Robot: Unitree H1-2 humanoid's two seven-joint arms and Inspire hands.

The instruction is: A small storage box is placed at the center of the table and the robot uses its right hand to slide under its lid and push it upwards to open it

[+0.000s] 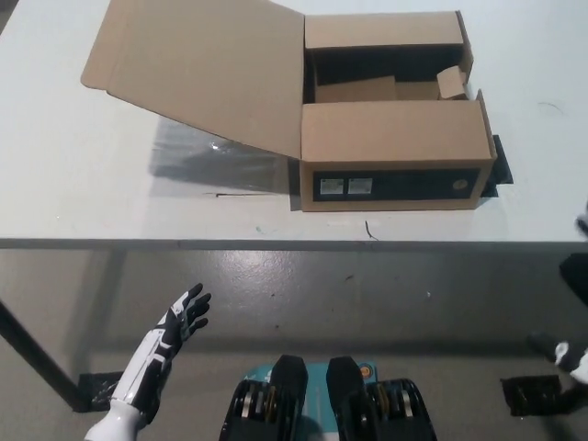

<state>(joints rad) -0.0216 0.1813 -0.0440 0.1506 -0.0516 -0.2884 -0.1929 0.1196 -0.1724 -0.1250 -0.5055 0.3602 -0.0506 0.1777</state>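
Observation:
The cardboard storage box (pixel 395 152) stands on the white table (pixel 83 184), right of centre. Its big lid (pixel 197 69) is swung open to the left and rests slanted above the tabletop, casting a shadow. The inside shows dark, with small inner flaps (pixel 450 83). My white left hand (pixel 184 312) hangs open below the table's front edge at the lower left, far from the box. Of my black right hand (pixel 565 351) only a small blurred piece shows at the right edge, low and away from the box.
The table's front edge (pixel 276 242) runs across the middle of the picture, with grey floor below it. A table leg (pixel 37 358) slants at the lower left. A dark plate (pixel 528 395) lies on the floor at the lower right.

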